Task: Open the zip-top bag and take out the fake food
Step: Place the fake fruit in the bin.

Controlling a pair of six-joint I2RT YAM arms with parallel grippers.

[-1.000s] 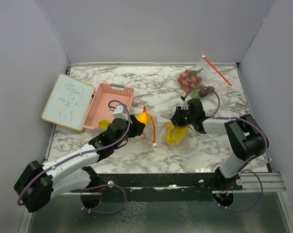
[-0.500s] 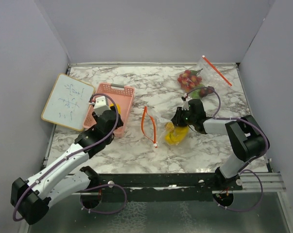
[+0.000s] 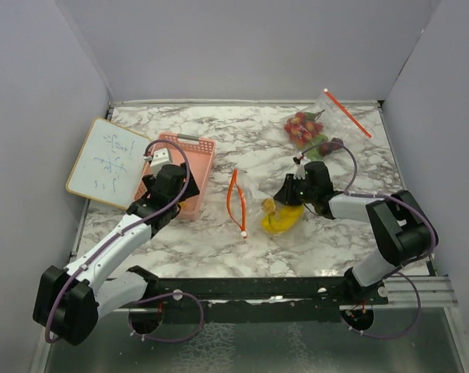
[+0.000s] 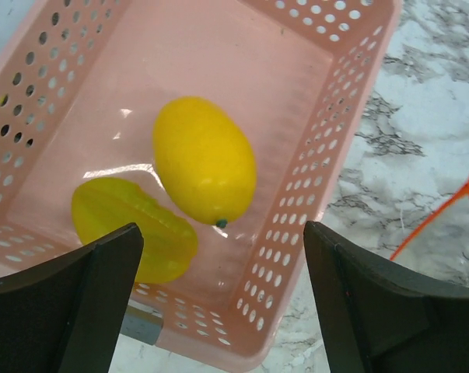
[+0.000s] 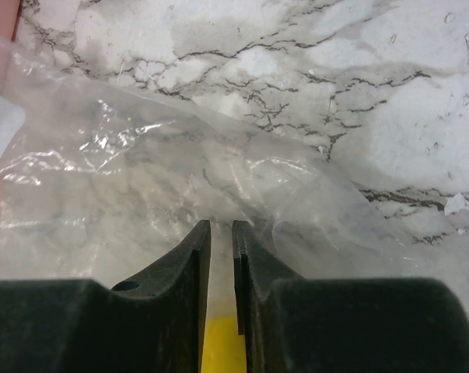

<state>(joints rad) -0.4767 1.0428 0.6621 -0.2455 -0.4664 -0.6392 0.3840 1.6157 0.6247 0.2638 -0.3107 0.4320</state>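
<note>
You have one yellow plastic banana lying inside the clear zip-top bag with the orange zip strip, near the middle of the marble worktop. The right gripper meets that bag on its right side. Only the right wrist view shows its state: the right gripper has its fingers drawn to a narrow slit, over the bag's crumpled film, with yellow showing low between them. The overhead view hides what sits under the left gripper. The left wrist view shows its claw spread wide and holding nothing. Below it, a smooth yellow plastic lemon touches a ribbed yellow-green plastic piece inside the pink slotted plastic basket, which stands toward the worktop's left edge. A second clear bag with red plastic strawberries lies in the far right corner. A white handwritten board rests at the left edge.
</note>
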